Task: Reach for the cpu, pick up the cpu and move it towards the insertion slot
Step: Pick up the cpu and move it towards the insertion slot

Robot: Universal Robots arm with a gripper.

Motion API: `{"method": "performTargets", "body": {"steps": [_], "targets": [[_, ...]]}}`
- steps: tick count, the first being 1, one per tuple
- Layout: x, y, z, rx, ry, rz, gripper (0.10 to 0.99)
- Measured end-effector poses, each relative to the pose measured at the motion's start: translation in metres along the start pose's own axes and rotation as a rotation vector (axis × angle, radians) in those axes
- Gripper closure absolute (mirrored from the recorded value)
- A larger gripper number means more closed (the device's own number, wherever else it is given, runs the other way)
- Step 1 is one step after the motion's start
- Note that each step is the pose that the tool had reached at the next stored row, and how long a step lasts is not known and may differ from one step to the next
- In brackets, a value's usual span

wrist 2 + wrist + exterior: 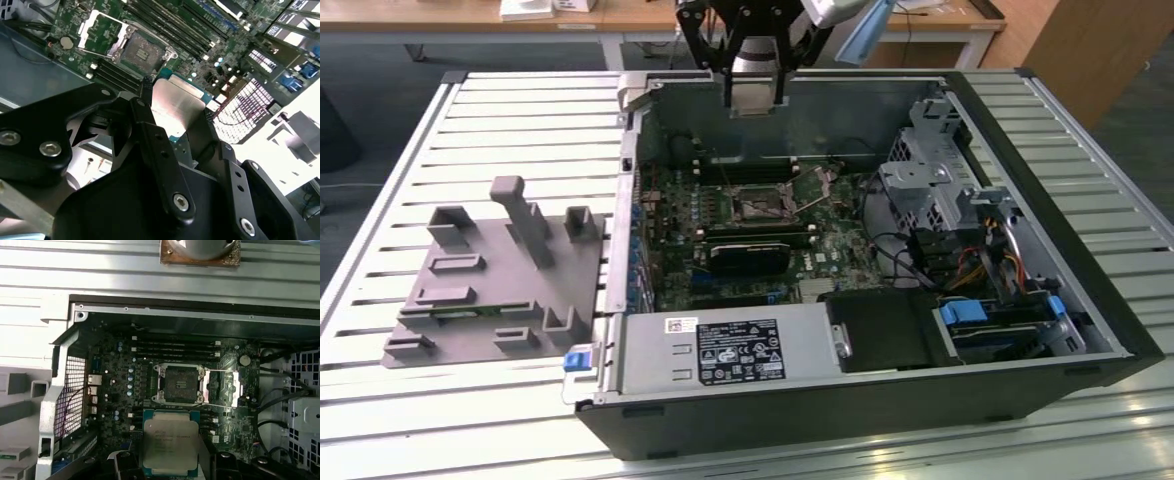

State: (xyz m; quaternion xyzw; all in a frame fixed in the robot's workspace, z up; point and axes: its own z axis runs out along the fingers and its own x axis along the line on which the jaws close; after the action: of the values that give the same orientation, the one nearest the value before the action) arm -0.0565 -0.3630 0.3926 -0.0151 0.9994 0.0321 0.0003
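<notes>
We see the gripper [172,117] with its jaws clamped on the cpu [170,440], held in the air above the motherboard, near the open slot [179,384]

Even daylight; near gripper [172,112] perhaps slightly blurred.

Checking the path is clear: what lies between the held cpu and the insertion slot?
In the first wrist view, the edge of the socket's metal frame separates the cpu, held in the pincer, from the insertion slot.
</notes>
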Motion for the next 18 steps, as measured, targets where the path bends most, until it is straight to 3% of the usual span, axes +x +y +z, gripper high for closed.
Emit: {"method": "performTargets", "body": {"steps": [18], "targets": [[-0.0249, 0.0079, 0.0008, 0.0, -0.0006, 0.0, 0.557]]}}
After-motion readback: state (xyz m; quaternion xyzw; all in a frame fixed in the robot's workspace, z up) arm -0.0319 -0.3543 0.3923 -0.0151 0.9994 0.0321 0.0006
